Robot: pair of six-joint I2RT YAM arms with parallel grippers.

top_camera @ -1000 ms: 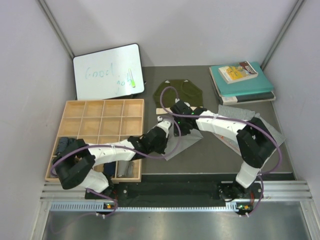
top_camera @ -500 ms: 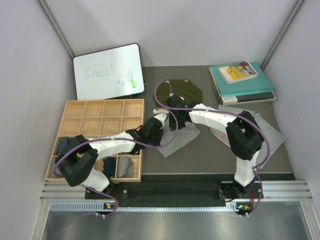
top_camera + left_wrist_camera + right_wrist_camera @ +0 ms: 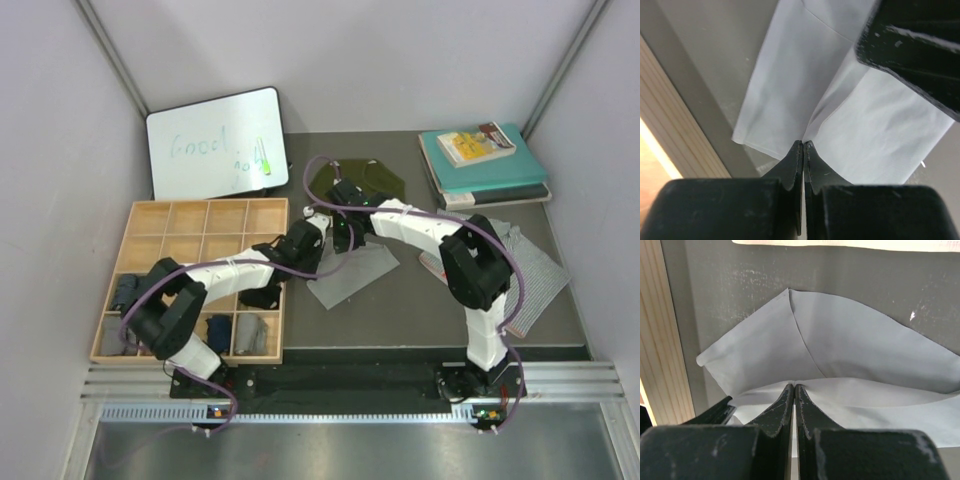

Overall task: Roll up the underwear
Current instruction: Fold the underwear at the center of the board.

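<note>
Worktop [image 3: 420, 320] first: dark mat, wooden tray [image 3: 185, 220] at 9 o'clock, teal books [image 3: 490, 165] at 1 o'clock. A few dark and grey bundles sit in the tray's near cells; can't tell what they are.

Underwear, three pieces, all on the mat:
- patterned underwear [image 3: 535, 275] at 3 o'clock, spread flat, partly under the right arm, untouched
- light grey underwear [image 3: 355, 278] at centre, just beside the tray's right rim, a crease in from the far edge pulled up off the mat
- olive underwear [image 3: 378, 180] at 12 o'clock, flat, cream waistband toward the grey piece

Both hands meet over the far part of the grey piece. Left hand [image 3: 803, 146]: jaws fully together, pinching a raised crease of the cloth. Right hand [image 3: 794, 387]: same, jaws together on a fold in from the edge.

Progress, my read: early. Grey piece gripped and partly doubled over, no roll formed yet. Olive and patterned not started. Nothing on the mat looks rolled, so most of the job is left.
</note>
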